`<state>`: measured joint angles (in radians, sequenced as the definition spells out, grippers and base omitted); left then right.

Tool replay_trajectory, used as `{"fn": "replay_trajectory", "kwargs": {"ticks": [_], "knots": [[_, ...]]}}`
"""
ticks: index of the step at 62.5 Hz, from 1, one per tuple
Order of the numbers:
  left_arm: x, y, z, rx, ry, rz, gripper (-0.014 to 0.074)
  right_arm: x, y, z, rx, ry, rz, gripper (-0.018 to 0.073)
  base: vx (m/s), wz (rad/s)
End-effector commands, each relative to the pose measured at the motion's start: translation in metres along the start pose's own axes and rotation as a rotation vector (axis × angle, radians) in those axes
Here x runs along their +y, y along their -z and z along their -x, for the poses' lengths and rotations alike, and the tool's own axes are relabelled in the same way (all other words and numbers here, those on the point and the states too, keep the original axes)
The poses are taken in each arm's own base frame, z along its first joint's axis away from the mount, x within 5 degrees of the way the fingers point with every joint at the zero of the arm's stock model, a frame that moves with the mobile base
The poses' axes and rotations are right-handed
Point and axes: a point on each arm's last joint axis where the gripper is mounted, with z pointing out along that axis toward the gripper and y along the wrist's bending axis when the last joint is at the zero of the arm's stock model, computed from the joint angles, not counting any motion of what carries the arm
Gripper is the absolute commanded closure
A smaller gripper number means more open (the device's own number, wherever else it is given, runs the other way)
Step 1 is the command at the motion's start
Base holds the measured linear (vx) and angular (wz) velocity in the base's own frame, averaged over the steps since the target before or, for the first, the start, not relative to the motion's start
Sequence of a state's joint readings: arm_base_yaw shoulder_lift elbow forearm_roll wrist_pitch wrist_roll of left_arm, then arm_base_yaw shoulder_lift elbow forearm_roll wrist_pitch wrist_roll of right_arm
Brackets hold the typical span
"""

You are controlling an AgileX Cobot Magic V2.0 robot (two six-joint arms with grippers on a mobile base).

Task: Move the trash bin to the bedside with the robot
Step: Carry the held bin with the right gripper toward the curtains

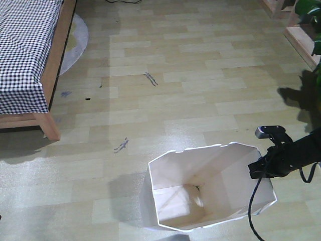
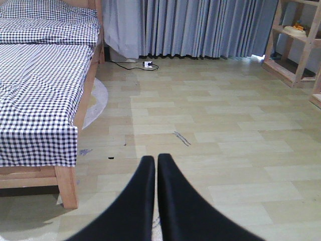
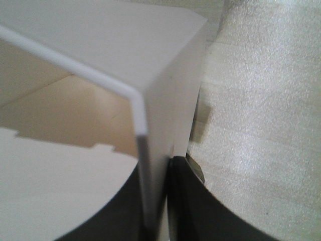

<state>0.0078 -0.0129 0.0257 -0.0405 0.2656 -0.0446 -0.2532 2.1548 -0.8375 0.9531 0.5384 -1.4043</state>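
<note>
The white trash bin (image 1: pixel 210 188) hangs from my right gripper above the wooden floor at the bottom centre of the front view, its notched rim up and its cream inside showing. My right gripper (image 1: pixel 261 169) is at the bin's right rim. In the right wrist view my right gripper (image 3: pixel 159 168) is shut on the bin's thin wall (image 3: pixel 125 55), one finger inside and one outside. The bedside (image 1: pixel 56 65), a light wooden frame under gingham bedding, lies far off at the upper left. My left gripper (image 2: pixel 152 158) is shut on nothing and points across the floor, with the bed (image 2: pixel 45 95) to its left.
A round pale mat (image 1: pixel 76 37) lies partly under the bed. Wooden shelving (image 1: pixel 301 35) and a green plant (image 1: pixel 312 17) stand at the upper right. Grey curtains (image 2: pixel 200 25) and a floor cable with a plug (image 2: pixel 145 64) are at the far wall.
</note>
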Motion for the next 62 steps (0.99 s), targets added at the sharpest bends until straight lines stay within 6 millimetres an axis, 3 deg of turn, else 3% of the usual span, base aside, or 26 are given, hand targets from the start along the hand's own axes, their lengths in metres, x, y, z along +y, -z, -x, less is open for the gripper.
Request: {"fn": "replay_trajectory", "kwargs": {"ticks": [1,62], "knots": [[-0.0001,0.0002,0.0031,-0.072,0.01,-0.004,0.0602,0.0176,0.0214,0.0147,-0.077,-0.017,0.132,0.0564,0.21,0.05],[-0.0001,0.0002,0.0031,-0.072,0.01,-0.004,0.0602,0.0177,0.0215,0.0147,-0.077,-0.017,0.133,0.0564,0.23,0.07]]}}
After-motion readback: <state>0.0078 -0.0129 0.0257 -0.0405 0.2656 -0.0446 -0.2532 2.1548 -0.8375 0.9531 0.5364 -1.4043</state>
